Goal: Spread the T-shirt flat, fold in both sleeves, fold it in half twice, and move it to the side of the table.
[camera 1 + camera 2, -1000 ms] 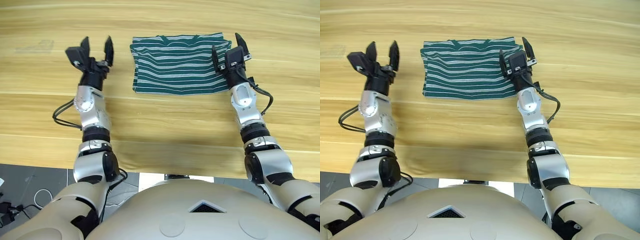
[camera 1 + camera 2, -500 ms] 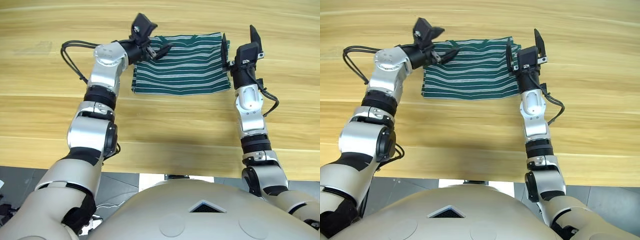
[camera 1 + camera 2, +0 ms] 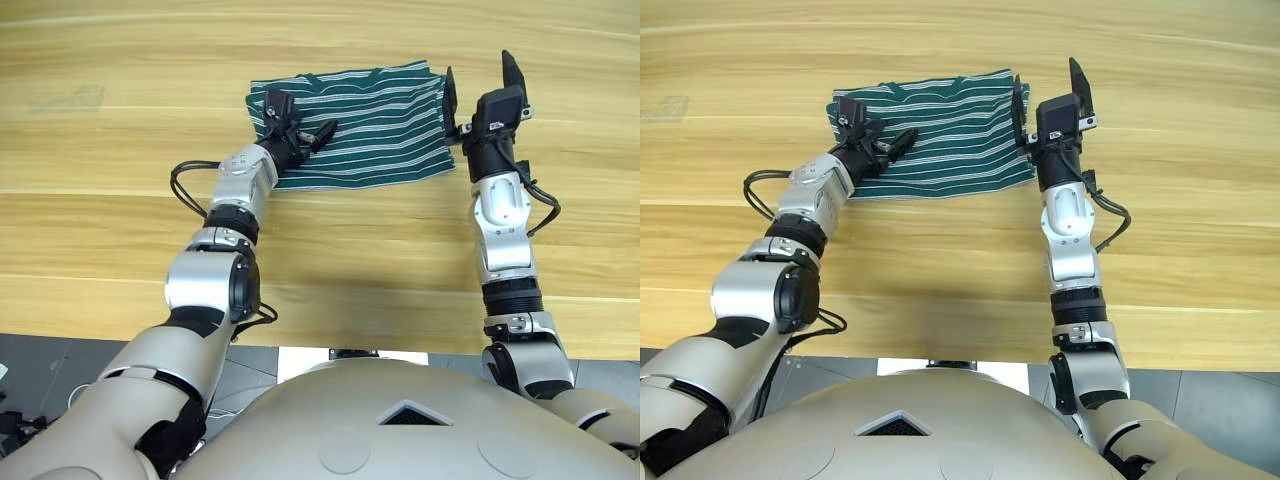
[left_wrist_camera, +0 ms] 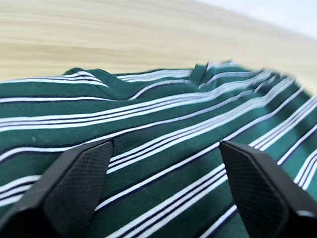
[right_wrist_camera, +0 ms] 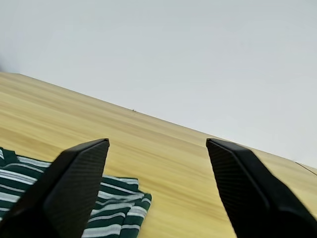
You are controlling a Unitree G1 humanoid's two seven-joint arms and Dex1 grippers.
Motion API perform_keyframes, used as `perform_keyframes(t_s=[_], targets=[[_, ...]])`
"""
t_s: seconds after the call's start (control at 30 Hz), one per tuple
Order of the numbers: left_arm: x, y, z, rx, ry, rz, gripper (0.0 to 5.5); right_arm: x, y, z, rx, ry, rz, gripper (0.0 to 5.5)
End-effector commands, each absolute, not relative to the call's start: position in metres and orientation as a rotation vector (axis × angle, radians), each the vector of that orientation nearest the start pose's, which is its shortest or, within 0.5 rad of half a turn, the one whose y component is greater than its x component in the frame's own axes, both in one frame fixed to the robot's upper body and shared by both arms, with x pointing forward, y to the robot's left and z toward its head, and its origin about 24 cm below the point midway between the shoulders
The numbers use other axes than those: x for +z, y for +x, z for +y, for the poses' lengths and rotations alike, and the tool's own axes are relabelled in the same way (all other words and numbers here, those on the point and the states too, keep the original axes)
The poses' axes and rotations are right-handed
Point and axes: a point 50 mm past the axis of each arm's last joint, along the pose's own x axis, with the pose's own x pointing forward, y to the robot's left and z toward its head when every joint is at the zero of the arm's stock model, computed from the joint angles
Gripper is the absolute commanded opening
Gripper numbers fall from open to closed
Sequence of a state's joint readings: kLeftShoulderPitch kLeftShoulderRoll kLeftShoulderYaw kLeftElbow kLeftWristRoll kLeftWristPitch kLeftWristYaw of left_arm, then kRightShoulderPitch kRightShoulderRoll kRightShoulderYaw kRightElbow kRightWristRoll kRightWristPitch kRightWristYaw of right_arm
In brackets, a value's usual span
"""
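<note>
We find a light wooden table (image 3: 330, 250) with its grain running left to right across the scene.

The T-shirt (image 3: 385, 135) lies on it toward the far side, about midway between left and right. It is dark green with thin white stripes and is folded into a rough rectangle. Its neckline sits along the far edge. The rectangle lies slightly askew, its right end a little farther off than its left. The layers at the far right corner do not line up exactly, and the right wrist view shows a small fold of cloth sticking out there.

The left arm reaches across the near left corner of the T-shirt. The left gripper (image 3: 878, 122) sits over the left part of the cloth. It is released, its two fingers (image 4: 74, 186) spread wide, and striped fabric shows between them in the left wrist view. We cannot tell whether the fingertips touch the cloth or stand just above it.

The right arm stretches forward along the right side. The right gripper (image 3: 478, 68) is held up just beside the right edge of the T-shirt. It too is released, with both fingers (image 5: 74, 176) well apart, and it grips nothing.

A black cable (image 3: 190, 175) loops out from the left forearm over the table.
</note>
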State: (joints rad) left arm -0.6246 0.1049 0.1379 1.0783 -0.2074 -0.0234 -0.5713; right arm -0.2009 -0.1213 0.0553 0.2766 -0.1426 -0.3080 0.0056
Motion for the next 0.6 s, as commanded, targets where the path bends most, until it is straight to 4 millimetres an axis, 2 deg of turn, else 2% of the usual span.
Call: perform_keyframes(t_s=[0.03,0.1,0.17,0.37,0.47,0.6], targets=[[-0.077,0.221,0.136,-0.438,-0.517,0.755,3.97,0.051,0.284,-0.144,0.137,-0.288,-0.187,3.63],[-0.067,0.186,0.131,-0.462,-0.571,0.794,3.97,0.048,0.284,-0.144,0.128,-0.292,-0.17,3.63],[-0.053,0.165,0.127,-0.474,-0.606,0.816,3.97,0.045,0.285,-0.142,0.128,-0.29,-0.161,3.63],[-0.01,0.127,0.12,-0.535,-0.74,0.861,3.97,0.044,0.285,-0.139,0.134,-0.291,-0.152,3.63],[0.0,0.128,0.121,-0.549,-0.79,0.856,3.97,0.041,0.285,-0.137,0.131,-0.289,-0.143,3.63],[-0.008,0.151,0.128,-0.458,-0.749,0.81,3.97,0.037,0.28,-0.131,0.159,-0.284,-0.14,3.63]])
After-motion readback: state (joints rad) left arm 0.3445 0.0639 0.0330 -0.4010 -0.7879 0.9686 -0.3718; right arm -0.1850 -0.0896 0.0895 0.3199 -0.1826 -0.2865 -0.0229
